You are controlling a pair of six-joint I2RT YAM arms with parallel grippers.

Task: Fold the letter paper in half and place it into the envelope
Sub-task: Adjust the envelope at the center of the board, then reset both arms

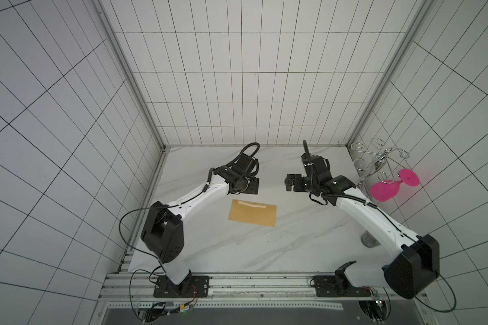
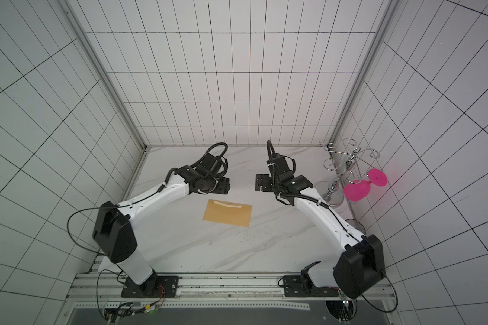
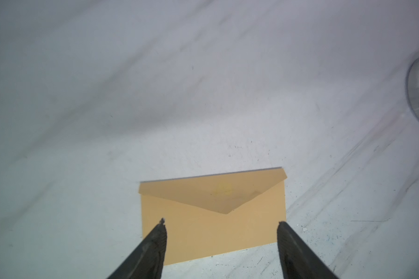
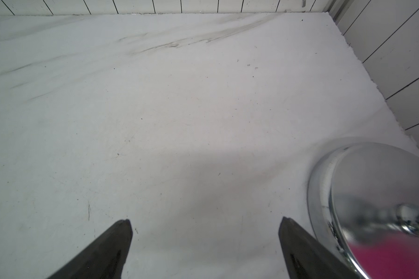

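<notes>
One envelope (image 1: 252, 212) lies flat near the middle of the worktop (image 1: 209, 253), its pointed flap folded down over the body in the left wrist view. In both top views a pale strip (image 1: 251, 204) runs along its far long edge; whether that is the letter paper cannot be told. At the far right corner one chrome wire rack (image 1: 378, 157) carries one pink goblet (image 1: 386, 190). One clear glass (image 1: 368, 242) stands at the right edge, half hidden by the right arm. The left gripper (image 3: 224, 223) hangs just beyond the envelope's far edge, its jaws spread and grasping nothing. The right gripper (image 4: 206, 222) is over bare worktop beside the rack's base, its jaws likewise released and empty.
</notes>
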